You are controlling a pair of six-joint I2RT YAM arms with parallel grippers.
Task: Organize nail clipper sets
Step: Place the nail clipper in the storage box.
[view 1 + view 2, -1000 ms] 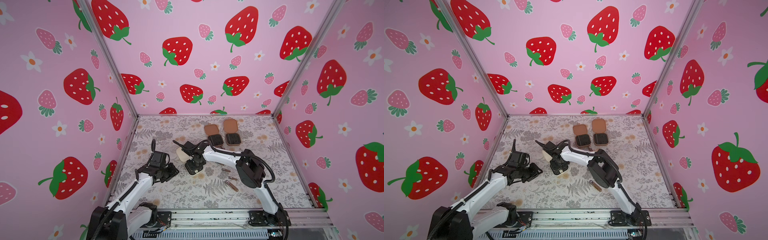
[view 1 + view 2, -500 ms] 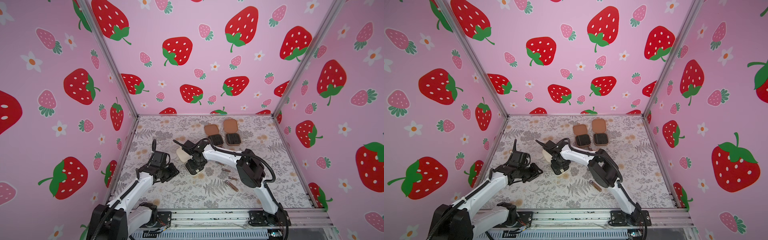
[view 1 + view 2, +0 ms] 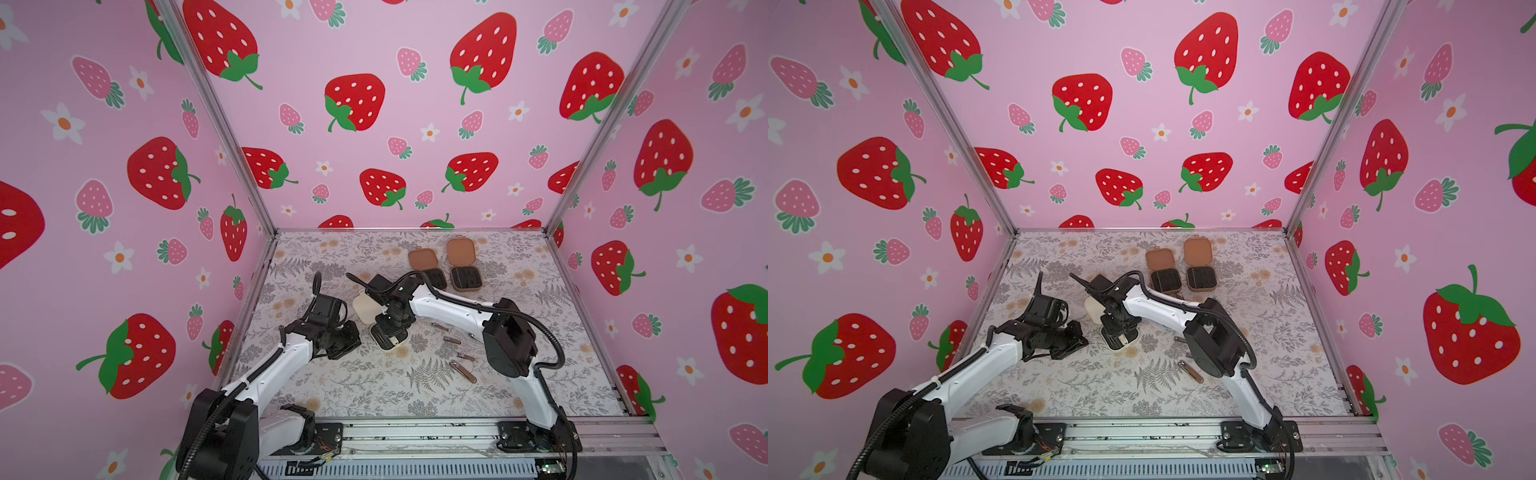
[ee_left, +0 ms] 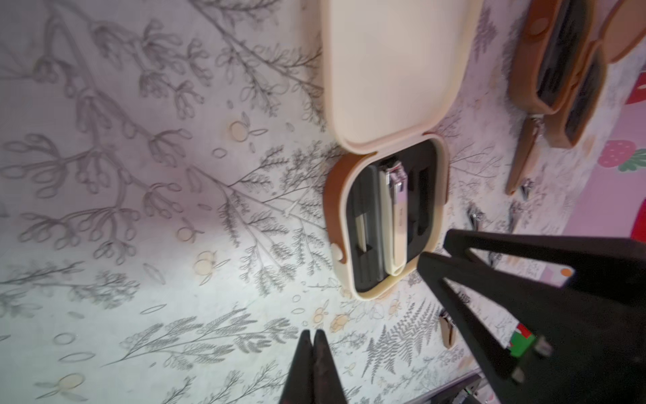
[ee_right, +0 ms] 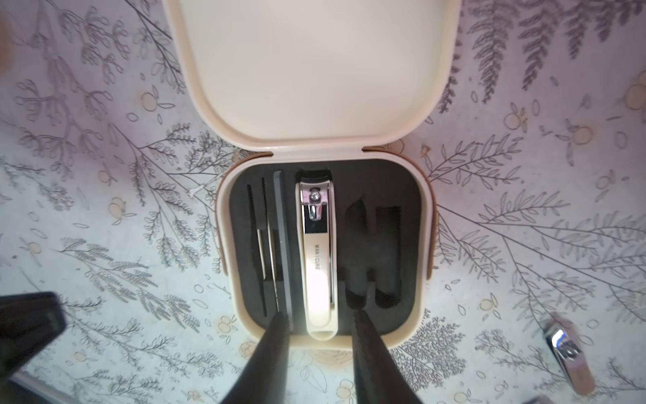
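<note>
Nail clipper, cream-and-chrome metal (image 5: 318,259): likely stiff, slick; pinch long sides.
Right end effector (image 5: 320,314): parted astride it, not touching.
Left end effector (image 4: 312,334): closed, empty.

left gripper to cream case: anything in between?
Nothing. In the left wrist view, only bare floral mat lies between the shut left gripper and the open cream case.

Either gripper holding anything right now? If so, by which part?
Nothing is held. The right gripper is open, straddling the handle end of the large clipper seated in the cream case, not clamped on it. The left gripper is shut and empty.
</note>
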